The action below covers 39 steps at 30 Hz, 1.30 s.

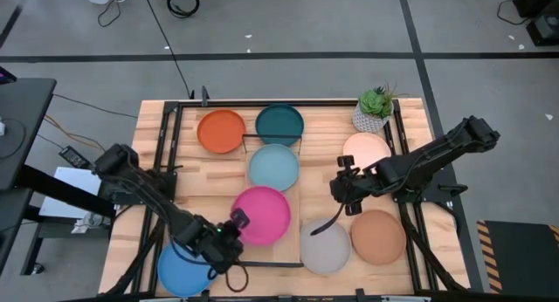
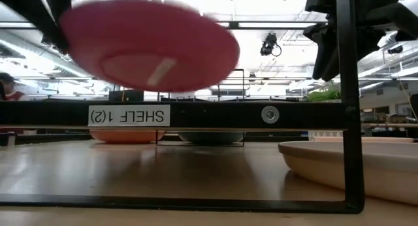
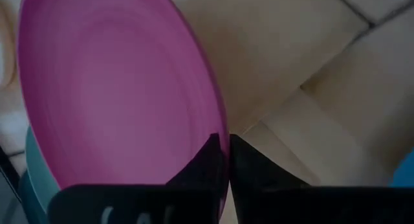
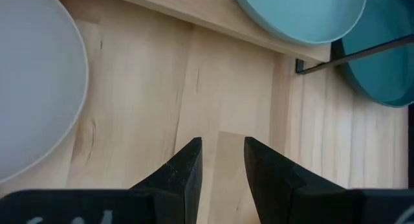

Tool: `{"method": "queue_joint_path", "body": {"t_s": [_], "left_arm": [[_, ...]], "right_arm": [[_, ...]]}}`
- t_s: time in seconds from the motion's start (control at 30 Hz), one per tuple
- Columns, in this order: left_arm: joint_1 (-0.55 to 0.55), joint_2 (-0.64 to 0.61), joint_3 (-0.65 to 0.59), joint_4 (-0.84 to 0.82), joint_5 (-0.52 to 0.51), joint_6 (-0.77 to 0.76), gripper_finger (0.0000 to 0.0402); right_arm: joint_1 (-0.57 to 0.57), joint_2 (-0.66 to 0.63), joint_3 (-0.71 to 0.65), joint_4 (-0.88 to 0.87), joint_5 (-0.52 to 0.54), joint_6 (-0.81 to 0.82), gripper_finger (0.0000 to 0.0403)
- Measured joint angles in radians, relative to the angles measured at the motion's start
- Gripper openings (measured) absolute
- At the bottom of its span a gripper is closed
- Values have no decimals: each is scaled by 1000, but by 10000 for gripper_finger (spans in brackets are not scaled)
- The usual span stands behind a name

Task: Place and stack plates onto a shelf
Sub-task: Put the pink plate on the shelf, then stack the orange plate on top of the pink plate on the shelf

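Observation:
My left gripper (image 1: 232, 225) is shut on the magenta plate (image 1: 260, 215), which hangs above the near half of the light-wood shelf (image 1: 295, 197). The low view shows the magenta plate (image 2: 150, 43) well above the shelf's black end bar (image 2: 215, 113). The pale aqua plate (image 1: 273, 167) lies flat on the shelf's far half. My right gripper (image 1: 342, 194) is open and empty over bare tabletop to the right of the shelf; it also shows in the right wrist view (image 4: 223, 146). My left gripper pinches the magenta plate's rim (image 3: 218, 123) at its near-left edge, one finger on the plate's inner side and one on its outer side. The fingers come from the table's near-left side. The plate is lifted clear of shelf and table and tilted.
The orange plate (image 1: 221, 130) and the dark teal plate (image 1: 279, 123) lie at the far edge, the peach plate (image 1: 367, 149) at the right, the grey plate (image 1: 325, 247) and the terracotta plate (image 1: 378, 236) near right, and the bright blue plate (image 1: 179, 271) near left. A potted plant (image 1: 374, 108) stands far right.

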Motion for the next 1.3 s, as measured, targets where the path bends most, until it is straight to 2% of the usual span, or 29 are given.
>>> {"method": "queue_joint_path", "body": {"t_s": [0.17, 0.3, 0.77, 0.97, 1.03, 1.17, 1.3], "left_arm": [[4, 61, -1, 9, -12, 109, 17], [9, 69, -1, 32, -1, 133, 17], [17, 44, -1, 117, 75, 14, 99], [20, -33, -2, -16, 71, -75, 104], [30, -72, -33, -10, 71, -89, 98], [58, -189, -170, 37, 56, -107, 83], [108, -341, -341, 109, -31, -109, 66]], "right_arm": [[0, -2, 0, 5, -13, -3, 121], [0, -1, 0, 7, -24, -4, 121], [-1, -1, 0, 7, -23, -14, 121], [-1, -1, 0, 6, -24, -19, 121], [-1, -1, 0, 7, -23, -22, 121], [-1, -1, -1, 22, -13, -28, 121], [-1, -1, -28, 83, -11, -59, 121]]}}
